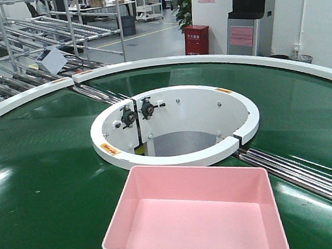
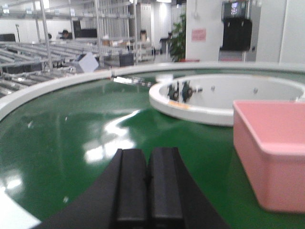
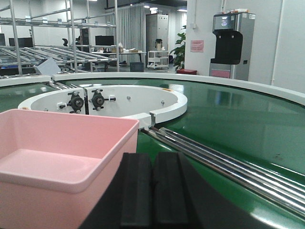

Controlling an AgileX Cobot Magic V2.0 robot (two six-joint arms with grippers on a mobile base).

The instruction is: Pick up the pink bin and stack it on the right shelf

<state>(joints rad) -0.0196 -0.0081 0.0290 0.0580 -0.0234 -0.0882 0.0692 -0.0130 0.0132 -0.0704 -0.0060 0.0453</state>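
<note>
The pink bin (image 1: 195, 216) rests empty on the green conveyor belt at the near centre of the front view. In the left wrist view the pink bin (image 2: 274, 148) stands to the right of my left gripper (image 2: 147, 155), whose black pads are pressed together with nothing between them. In the right wrist view the pink bin (image 3: 62, 157) is close on the left of my right gripper (image 3: 152, 157), also shut and empty, beside the bin's right wall. The right shelf is out of view. Neither gripper shows in the front view.
A white ring (image 1: 175, 123) surrounds the round opening in the belt's middle. Steel rollers (image 1: 312, 175) cross the belt to the right of the bin. Racks of grey roller rails (image 1: 23, 50) stand behind at the left, a red box (image 1: 196, 38) and a water dispenser (image 1: 250, 16) at the back.
</note>
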